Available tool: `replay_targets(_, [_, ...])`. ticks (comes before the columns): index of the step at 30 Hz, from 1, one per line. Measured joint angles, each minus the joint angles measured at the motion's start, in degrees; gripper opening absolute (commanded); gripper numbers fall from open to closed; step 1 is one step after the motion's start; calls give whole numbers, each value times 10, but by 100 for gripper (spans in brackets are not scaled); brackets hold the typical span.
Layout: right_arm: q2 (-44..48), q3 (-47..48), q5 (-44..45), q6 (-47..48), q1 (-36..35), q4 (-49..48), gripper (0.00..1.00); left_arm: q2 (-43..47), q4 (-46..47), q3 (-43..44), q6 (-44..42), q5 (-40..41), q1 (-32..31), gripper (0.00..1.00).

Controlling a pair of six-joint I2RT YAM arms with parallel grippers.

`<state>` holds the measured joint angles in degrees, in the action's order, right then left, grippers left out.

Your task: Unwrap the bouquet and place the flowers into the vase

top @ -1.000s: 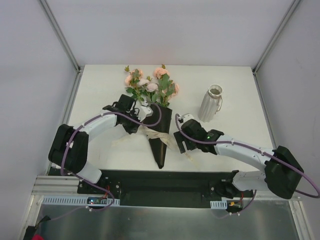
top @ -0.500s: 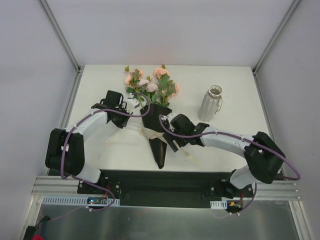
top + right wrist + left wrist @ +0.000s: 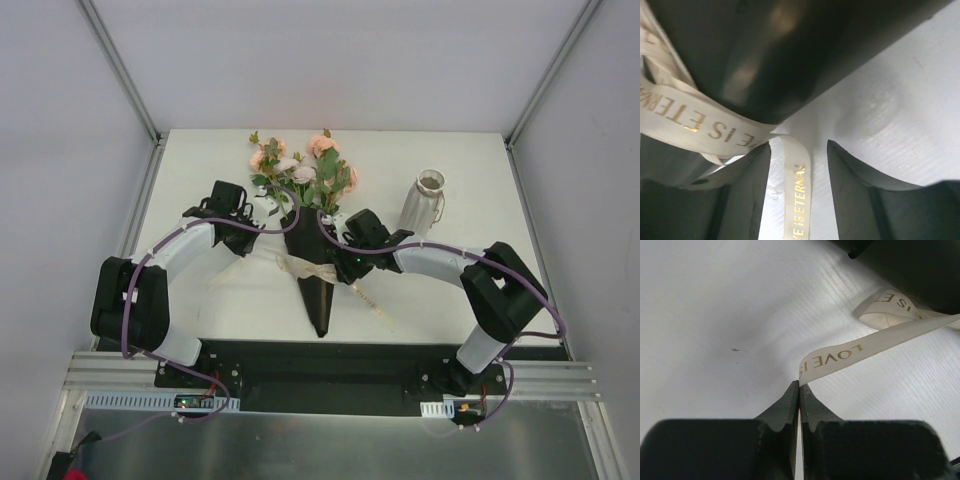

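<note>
From above: shows the bouquet flat on the bench at centre frame, long axis running top to bottom, blooms up, tip of the paper cone down. Puts the ribbon across the cone's waist and the vase upright, well apart at upper right. Places the left fingers just left of the cone's mouth and the right fingers at its right edge, nearer the knot.

Left wrist: finds the fingers pressed together at lower centre, seemingly nipping partway along a ribbon tail that rises toward the upper right, off the bench.

Right wrist: catches the fingers spread at the bottom, the paper cone filling the top, and a second tail lying lengthways in the gap, apparently touching neither finger. Calls, probably, for closing on that tail and drawing away from the cone.
</note>
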<state>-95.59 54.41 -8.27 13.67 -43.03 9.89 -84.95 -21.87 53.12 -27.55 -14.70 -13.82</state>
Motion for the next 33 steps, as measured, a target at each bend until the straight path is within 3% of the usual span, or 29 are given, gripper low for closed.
replay_targets(1, [0, 0, -9, 1, 0, -6, 29, 0, 0, 0, 0, 0, 0, 0])
replay_targets(3, [-1, 0, -25, 4, -1, -13, 4, 1, 0, 0, 1, 1, 0, 0])
replay_targets(4, [-1, 0, -31, 5, -2, -14, 1, 3, 0, 0, 2, 1, 0, 0])
replay_targets(15, [26, -32, -16, -8, -5, -19, 1, 27, -14, 10, 6, 5, 0, 0])
replay_targets(23, [201, -118, 139, -60, 6, 15, 1, 54, -24, 21, 8, 19, 0, 0])
replay_targets(30, [307, -132, 285, -119, 86, 89, 1, 60, -33, 23, 27, 50, 6, 0])
replay_targets(33, [355, -131, 337, -137, 123, 124, 1, 60, -40, 31, 52, 75, 38, 0])
